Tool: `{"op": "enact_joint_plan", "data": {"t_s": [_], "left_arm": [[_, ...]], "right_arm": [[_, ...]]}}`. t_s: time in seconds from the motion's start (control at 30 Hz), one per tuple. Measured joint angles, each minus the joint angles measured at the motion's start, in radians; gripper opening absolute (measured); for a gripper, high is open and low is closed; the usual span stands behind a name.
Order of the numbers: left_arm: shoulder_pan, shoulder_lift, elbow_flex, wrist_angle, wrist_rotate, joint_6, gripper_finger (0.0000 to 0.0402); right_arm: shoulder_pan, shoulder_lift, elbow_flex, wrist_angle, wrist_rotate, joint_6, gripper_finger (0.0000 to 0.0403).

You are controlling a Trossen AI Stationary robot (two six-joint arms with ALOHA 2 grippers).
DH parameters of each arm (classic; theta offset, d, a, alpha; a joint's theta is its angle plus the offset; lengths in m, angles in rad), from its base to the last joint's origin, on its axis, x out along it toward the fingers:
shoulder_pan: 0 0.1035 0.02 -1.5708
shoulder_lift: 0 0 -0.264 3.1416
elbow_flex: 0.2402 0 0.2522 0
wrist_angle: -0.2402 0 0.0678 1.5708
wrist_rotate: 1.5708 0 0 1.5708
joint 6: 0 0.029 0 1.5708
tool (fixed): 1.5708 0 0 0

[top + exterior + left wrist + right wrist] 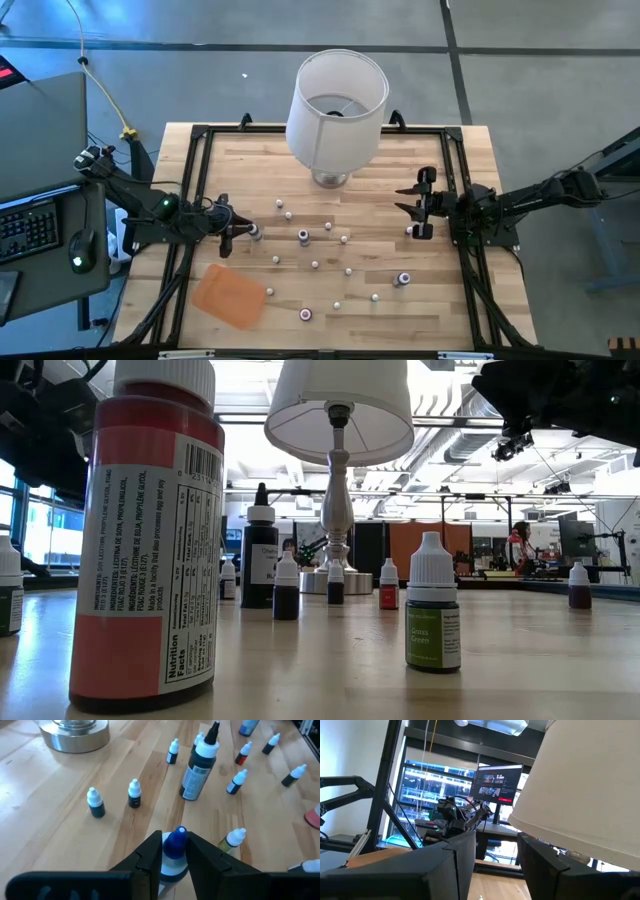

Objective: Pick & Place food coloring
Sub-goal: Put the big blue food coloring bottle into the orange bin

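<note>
Left gripper [174, 851] is about to pinch a blue-topped bottle [174, 847] standing on the table [450, 300]. Right gripper [424, 205] waits beside the lamp [335, 110], fingers spread, empty.

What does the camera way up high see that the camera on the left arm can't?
Only the high view shows the orange tray, the whole lampshade and the right tool, open and raised near the table's right side. Only the left wrist view shows the left tool part open around a blue-capped bottle. Both show little food coloring bottles scattered on the wooden table.
</note>
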Motion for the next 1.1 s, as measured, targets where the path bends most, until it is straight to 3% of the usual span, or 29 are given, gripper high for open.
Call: {"op": "enact_joint_plan", "data": {"t_s": [0.53, 0.77, 0.97, 1.1], "left_arm": [[0.0, 0.033, 0.0, 0.001, -0.078, 0.001, 0.0074], [0.0, 0.033, -0.002, 0.078, -0.045, 0.012, 0.0014], [0.0, 0.033, 0.031, 0.159, -0.041, 0.127, 0.002], [0.0, 0.032, 0.149, 0.159, 0.049, 0.232, 0.0023]], "right_arm": [[0.0, 0.0, 0.0, 0.001, 0.0, 0.0, 0.0138], [0.0, 0.0, 0.0, 0.001, 0.0, 0.0, 0.0138], [0.0, 0.0, 0.0, 0.001, 0.0, 0.001, 0.0138], [0.0, 0.0, 0.0, 0.001, 0.0, 0.001, 0.0138]]}}
